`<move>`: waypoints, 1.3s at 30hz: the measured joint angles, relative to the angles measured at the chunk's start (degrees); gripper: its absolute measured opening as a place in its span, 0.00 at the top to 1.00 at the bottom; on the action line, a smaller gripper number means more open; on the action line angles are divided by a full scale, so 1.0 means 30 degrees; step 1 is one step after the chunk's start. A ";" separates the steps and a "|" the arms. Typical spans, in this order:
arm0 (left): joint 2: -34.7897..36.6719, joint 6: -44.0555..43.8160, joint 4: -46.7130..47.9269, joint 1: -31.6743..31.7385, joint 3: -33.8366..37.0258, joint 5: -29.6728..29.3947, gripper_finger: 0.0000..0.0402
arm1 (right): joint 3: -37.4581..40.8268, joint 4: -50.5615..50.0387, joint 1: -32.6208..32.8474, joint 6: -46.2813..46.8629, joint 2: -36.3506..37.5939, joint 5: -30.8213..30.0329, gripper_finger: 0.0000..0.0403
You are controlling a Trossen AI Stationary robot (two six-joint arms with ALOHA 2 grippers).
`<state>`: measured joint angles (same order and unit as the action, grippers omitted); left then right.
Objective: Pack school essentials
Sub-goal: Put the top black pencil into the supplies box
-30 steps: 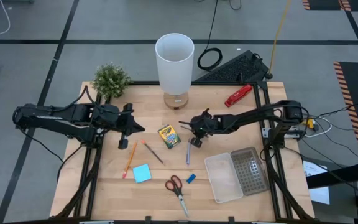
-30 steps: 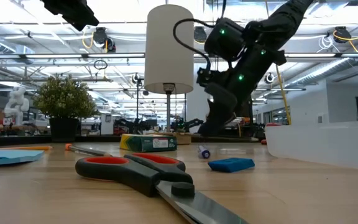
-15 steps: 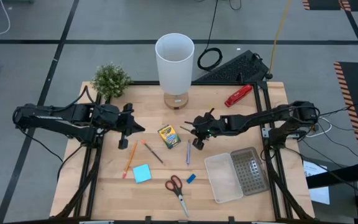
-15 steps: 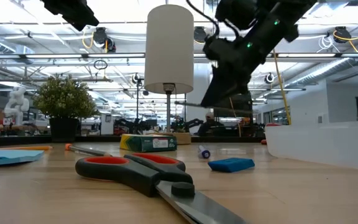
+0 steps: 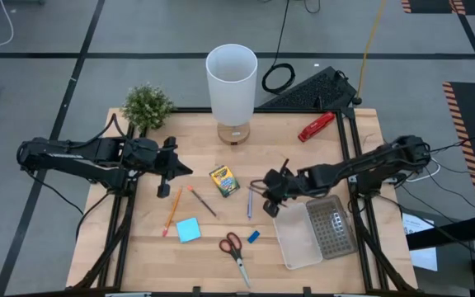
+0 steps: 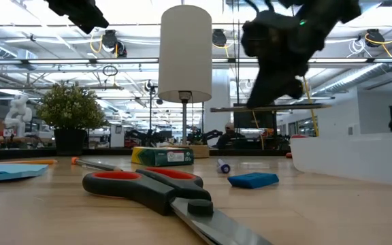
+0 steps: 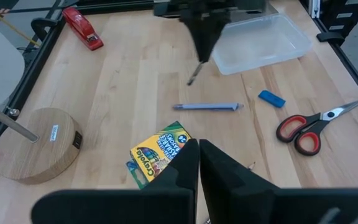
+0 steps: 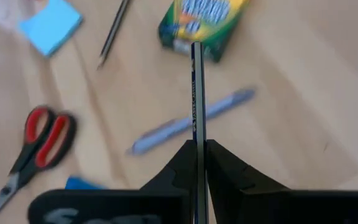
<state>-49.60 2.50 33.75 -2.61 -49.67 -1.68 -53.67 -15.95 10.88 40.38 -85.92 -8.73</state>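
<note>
My right gripper (image 5: 270, 196) is shut on a dark pencil (image 8: 196, 93) and hovers above the table, just left of the open clear case (image 5: 313, 233). On the wood lie the crayon box (image 5: 223, 181), blue pen (image 5: 249, 202), orange pencil (image 5: 171, 210), another pencil (image 5: 203, 202), blue sticky pad (image 5: 188, 229), red-handled scissors (image 5: 234, 247) and blue eraser (image 5: 253, 237). My left gripper (image 5: 177, 169) waits shut at the left, touching nothing. My right gripper pinches the dark pencil between its two fingers near the middle of the shaft (image 8: 197, 144). The pencil runs along the fingers and sticks out ahead of them toward the table's left. It hangs level (image 6: 271, 107), clear of the table.
A white lamp (image 5: 232, 82) on a round wooden base stands at the far middle, a small plant (image 5: 147, 106) at the far left, and a red stapler (image 5: 316, 126) at the far right. Bare wood shows along the near edge.
My right gripper has carried the dark pencil toward the table's near right, from beside the crayon box to the left edge of the clear case, and has risen. The pencil stays level and clear of the table.
</note>
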 joint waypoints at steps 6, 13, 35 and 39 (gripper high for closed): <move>0.0000 0.0000 -0.0156 0.0000 0.0000 -0.0001 0.96 | -0.0007 -0.0545 0.1680 0.2103 0.0715 -0.0002 0.95; -0.0001 0.0000 -0.0177 0.0000 0.0000 0.0001 0.96 | -0.0014 -0.2507 0.3641 0.5482 0.1239 -0.0022 0.95; 0.0000 0.0000 -0.1183 0.0000 0.0000 0.0001 0.96 | -0.0014 -0.6074 0.8573 1.6339 0.0605 -0.2175 0.95; 0.0000 0.0020 -0.1649 0.0000 0.0000 -0.0006 0.96 | -0.0007 -0.6059 0.8536 1.7032 -0.0119 -0.2223 0.95</move>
<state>-49.60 2.56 28.80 -2.61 -49.67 -1.69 -53.69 -34.13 36.49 91.47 -86.28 -15.40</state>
